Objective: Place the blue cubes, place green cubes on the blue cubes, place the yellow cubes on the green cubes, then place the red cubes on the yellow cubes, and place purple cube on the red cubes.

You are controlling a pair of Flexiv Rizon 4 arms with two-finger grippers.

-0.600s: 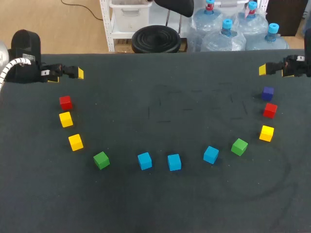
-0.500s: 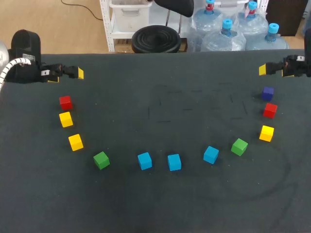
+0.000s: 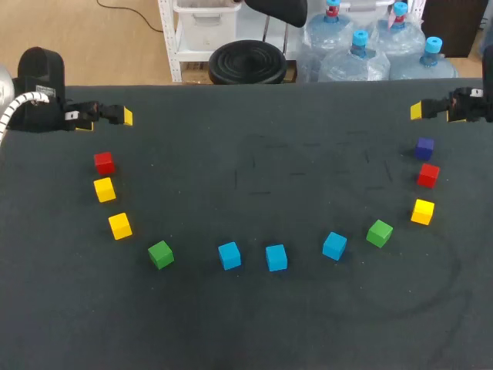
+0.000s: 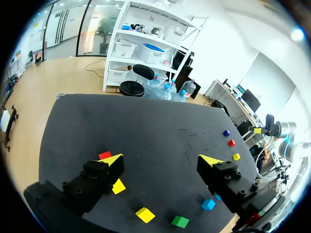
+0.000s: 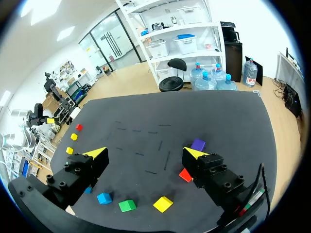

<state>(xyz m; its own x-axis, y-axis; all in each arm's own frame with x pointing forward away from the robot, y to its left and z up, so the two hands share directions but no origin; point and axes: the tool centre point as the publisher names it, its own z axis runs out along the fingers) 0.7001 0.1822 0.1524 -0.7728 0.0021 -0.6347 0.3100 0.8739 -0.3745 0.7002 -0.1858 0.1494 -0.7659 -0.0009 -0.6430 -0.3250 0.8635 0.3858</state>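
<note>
Nothing is stacked yet: the cubes lie in an arc, and both arms are parked at the far corners.

All cubes lie single on the table [image 3: 254, 154], none touching another. Three blue cubes [image 3: 276, 257] are at the near middle, with a green cube [image 3: 160, 253] on each side. Further out come the yellow cubes [image 3: 119, 226], then the red cubes [image 3: 104, 163], and at the right end only, the purple cube [image 3: 424, 148]. I judge that this order follows the stacking order: the blue base sits between both arms, and the later colours are further out. The left gripper [image 4: 161, 162] hangs over the far left corner, near the left red cube, and the right gripper [image 5: 145, 154] over the far right corner, near the purple cube. Each points inward across the table, its fingers wide apart with nothing between them.
</note>
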